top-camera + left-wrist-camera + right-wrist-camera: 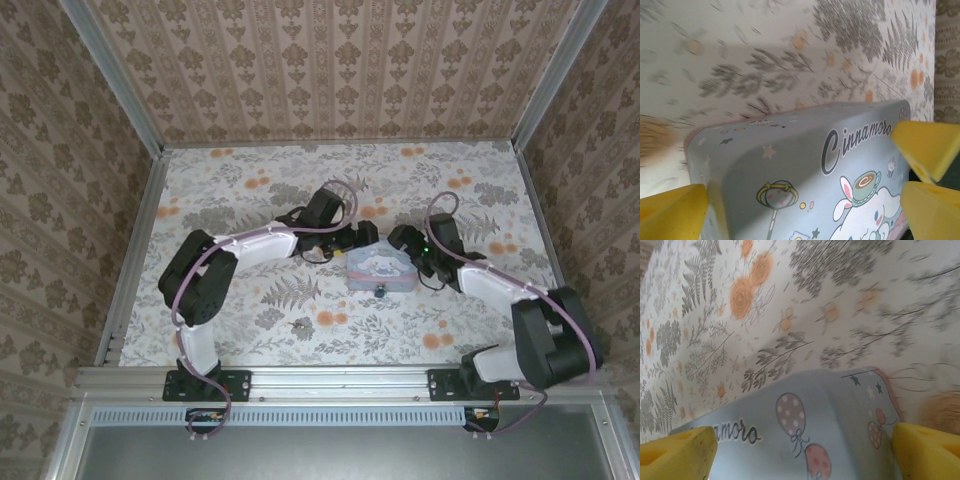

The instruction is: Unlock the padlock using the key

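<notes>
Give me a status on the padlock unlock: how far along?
Done: nothing visible yet. The padlock sits at the near edge of the tin, too small to tell its shackle state. In hand: left gripper and right gripper both straddle the tin with jaws wide; neither holds a key. Left: pick up the key, insert it, turn, free the shackle.

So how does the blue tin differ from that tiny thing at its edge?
The tin is far larger than the padlock. The tin is pale blue with cartoon print; the padlock looks darker, teal. The tin's flat, round-cornered shape is clear; the padlock's is too small to tell. The tin is held between the grippers, the padlock at the tin's near edge.
</notes>
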Action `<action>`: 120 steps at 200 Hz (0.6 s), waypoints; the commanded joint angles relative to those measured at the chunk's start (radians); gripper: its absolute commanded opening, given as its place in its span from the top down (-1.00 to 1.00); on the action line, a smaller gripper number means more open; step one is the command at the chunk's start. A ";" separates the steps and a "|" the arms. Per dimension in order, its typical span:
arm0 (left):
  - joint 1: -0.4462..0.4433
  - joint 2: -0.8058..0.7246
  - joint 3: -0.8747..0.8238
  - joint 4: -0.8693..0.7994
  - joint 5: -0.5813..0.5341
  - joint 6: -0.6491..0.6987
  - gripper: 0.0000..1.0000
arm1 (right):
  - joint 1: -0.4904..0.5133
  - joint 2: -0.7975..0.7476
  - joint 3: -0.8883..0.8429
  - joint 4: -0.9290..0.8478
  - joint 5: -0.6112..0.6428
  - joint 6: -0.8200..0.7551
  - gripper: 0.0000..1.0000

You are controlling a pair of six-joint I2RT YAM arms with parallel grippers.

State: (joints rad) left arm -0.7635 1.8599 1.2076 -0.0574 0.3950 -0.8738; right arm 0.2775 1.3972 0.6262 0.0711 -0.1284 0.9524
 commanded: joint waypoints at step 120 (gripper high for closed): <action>0.182 -0.098 -0.128 0.132 0.034 0.069 -1.00 | 0.104 0.244 0.241 0.065 -0.014 0.054 -0.99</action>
State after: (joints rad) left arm -0.5953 1.8080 1.1030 0.0139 0.3923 -0.8261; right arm 0.3817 1.6695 0.8528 0.1535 -0.1204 1.0203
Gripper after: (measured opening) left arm 0.999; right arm 0.977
